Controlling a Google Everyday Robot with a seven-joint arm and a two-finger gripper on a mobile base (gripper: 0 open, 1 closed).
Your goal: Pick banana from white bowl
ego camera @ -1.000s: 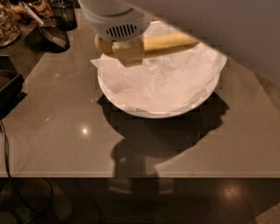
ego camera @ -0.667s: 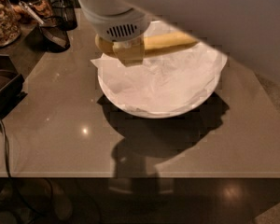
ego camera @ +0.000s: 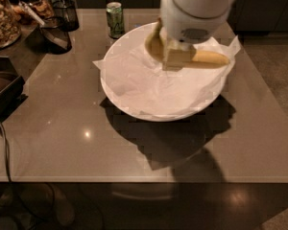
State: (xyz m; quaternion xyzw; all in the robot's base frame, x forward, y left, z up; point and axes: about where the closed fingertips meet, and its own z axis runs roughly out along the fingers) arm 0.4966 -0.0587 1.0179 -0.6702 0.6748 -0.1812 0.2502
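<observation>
The white bowl (ego camera: 134,87), wide, shallow and lined with crumpled white paper, sits in the middle of the brown table. My gripper (ego camera: 175,59) hangs from the white arm over the bowl's far right part. It is shut on the middle of the yellow banana (ego camera: 210,59). The banana sticks out level to the right, above the paper near the bowl's right rim. The banana's left end shows to the left of the gripper.
A green can (ego camera: 115,19) stands just behind the bowl's far left rim. A dark glass (ego camera: 65,13), a black dish (ego camera: 53,35) and a jar of nuts (ego camera: 1,18) stand at the far left. A black box (ego camera: 5,92) sits at the left edge.
The view has not shifted, and the bowl sits in the same place. Relative to the bowl, the gripper and the banana have moved together from its far left rim to its far right.
</observation>
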